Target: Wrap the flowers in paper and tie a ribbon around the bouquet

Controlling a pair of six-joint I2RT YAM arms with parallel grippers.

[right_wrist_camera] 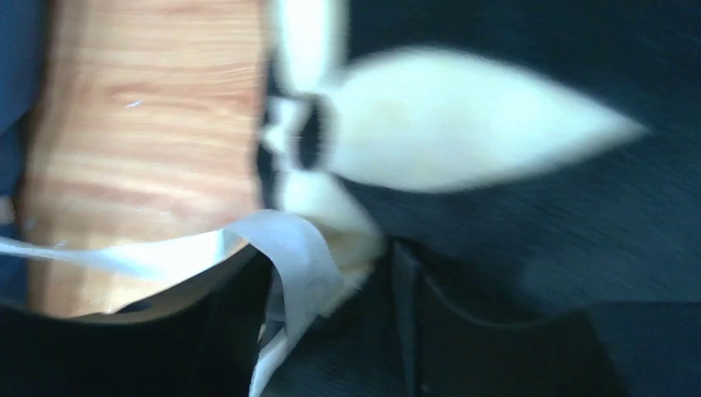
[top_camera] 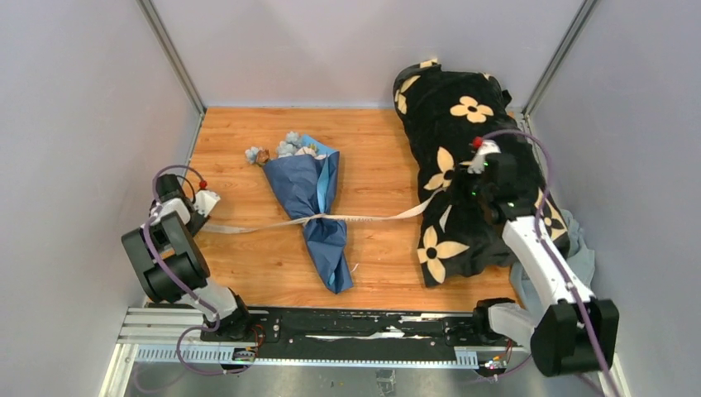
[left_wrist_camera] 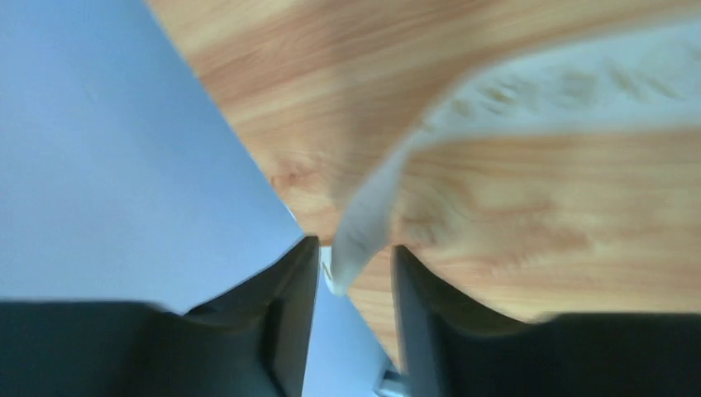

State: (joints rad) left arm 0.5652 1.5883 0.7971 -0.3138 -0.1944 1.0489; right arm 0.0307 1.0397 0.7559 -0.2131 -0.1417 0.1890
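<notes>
The bouquet (top_camera: 318,198) lies in the middle of the wooden table, a cone of navy and light blue paper (top_camera: 302,184) with the flowers (top_camera: 289,149) showing at its far, wide end. The cream ribbon (top_camera: 372,218) is cinched round its waist and runs out to both sides. My left gripper (top_camera: 205,201) sits at the ribbon's left end. In the left wrist view its jaws (left_wrist_camera: 355,256) stand apart with the ribbon tip (left_wrist_camera: 364,227) loose between them. My right gripper (top_camera: 478,157) is over the blanket, open (right_wrist_camera: 331,273), with the ribbon (right_wrist_camera: 298,248) draped beside one finger.
A black plush blanket (top_camera: 463,91) printed with cream flowers covers the right side of the table. A grey-blue cloth (top_camera: 579,256) pokes out under its near right edge. Grey walls close in the left, back and right sides.
</notes>
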